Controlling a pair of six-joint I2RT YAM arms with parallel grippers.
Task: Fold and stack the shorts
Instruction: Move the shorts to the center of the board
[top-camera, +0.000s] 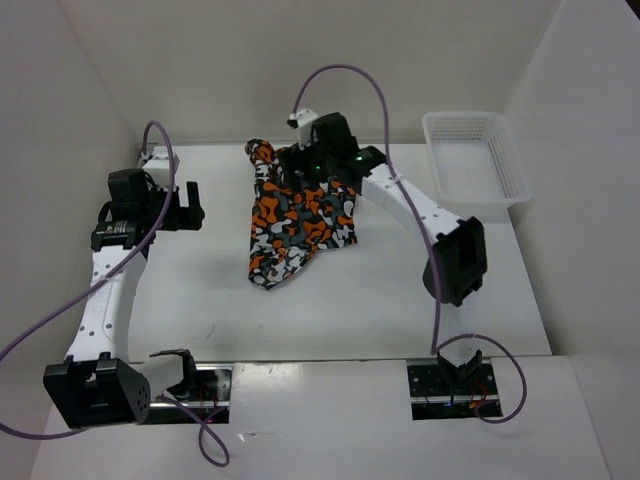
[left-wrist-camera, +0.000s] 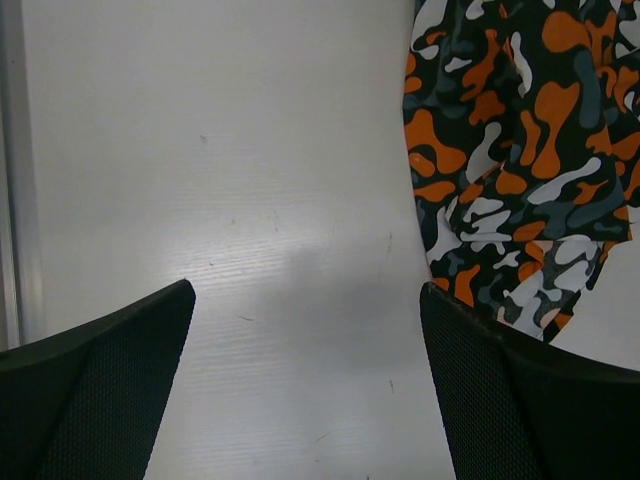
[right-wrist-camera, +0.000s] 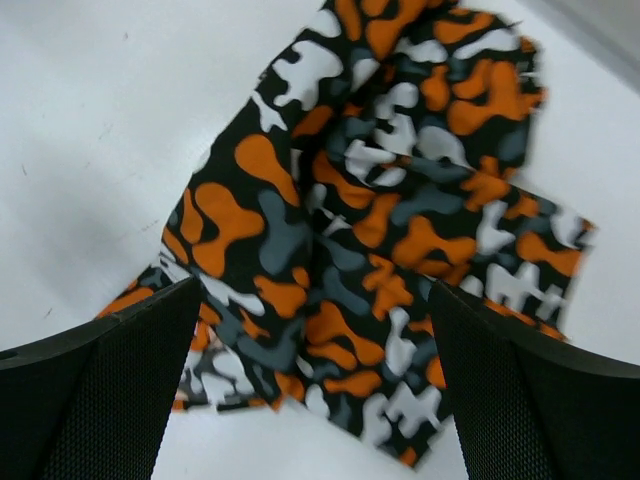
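The shorts (top-camera: 300, 222), camouflage in orange, black, grey and white, lie crumpled on the white table near its middle, with a twisted end toward the back. My right gripper (top-camera: 305, 172) hovers over their upper part. In the right wrist view it (right-wrist-camera: 315, 290) is open, with the shorts (right-wrist-camera: 370, 240) spread under and between its fingers and nothing held. My left gripper (top-camera: 188, 206) is open and empty over bare table, to the left of the shorts. In the left wrist view it (left-wrist-camera: 307, 290) frames bare table, and the shorts (left-wrist-camera: 520, 150) lie at the upper right, beside the right finger.
A white plastic mesh basket (top-camera: 476, 158) stands at the back right corner of the table. White walls close in the table at the left, back and right. Purple cables loop off both arms.
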